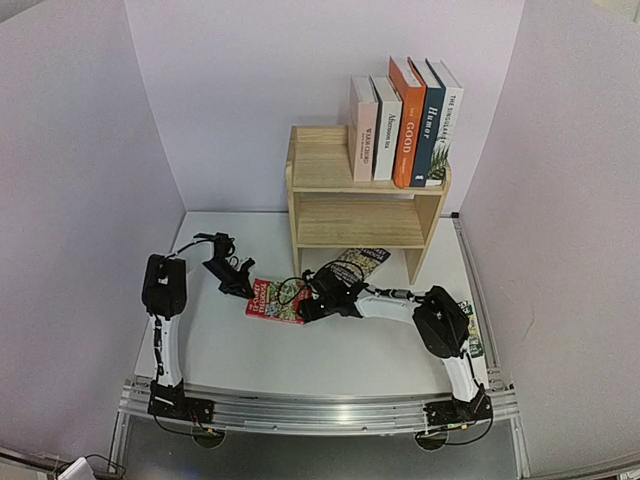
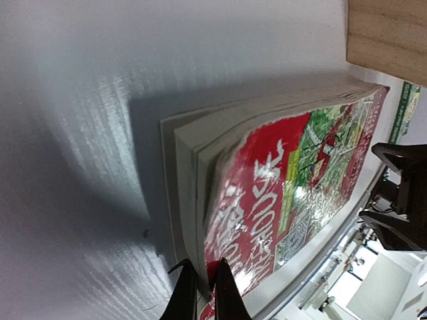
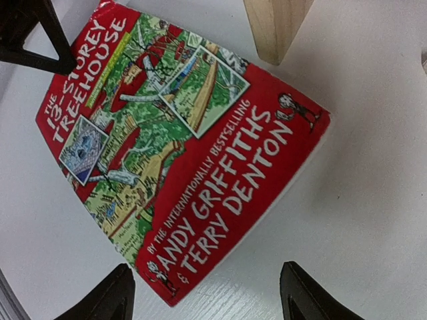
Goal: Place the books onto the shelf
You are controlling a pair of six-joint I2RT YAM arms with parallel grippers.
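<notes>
A red book point(image 1: 275, 300) titled "The 13-Storey Treehouse" lies flat on the white table in front of the shelf point(image 1: 330, 165). My left gripper point(image 1: 240, 285) is shut on its left corner. In the left wrist view the fingertips pinch the red book point(image 2: 293, 173) at its cover edge, so my left gripper point(image 2: 203, 280) holds it. My right gripper point(image 1: 305, 305) hovers open over the book's right end. In the right wrist view the red book point(image 3: 187, 147) lies just ahead of the wide-apart jaws of my right gripper point(image 3: 207, 293). Several books point(image 1: 405, 120) stand upright on the shelf's top tier.
A dark patterned book point(image 1: 358, 262) lies on the table between the red book and the shelf, partly under my right arm. A shelf leg point(image 3: 273, 27) stands close beyond the red book. Another book's green edge point(image 1: 474, 340) shows by my right arm's elbow.
</notes>
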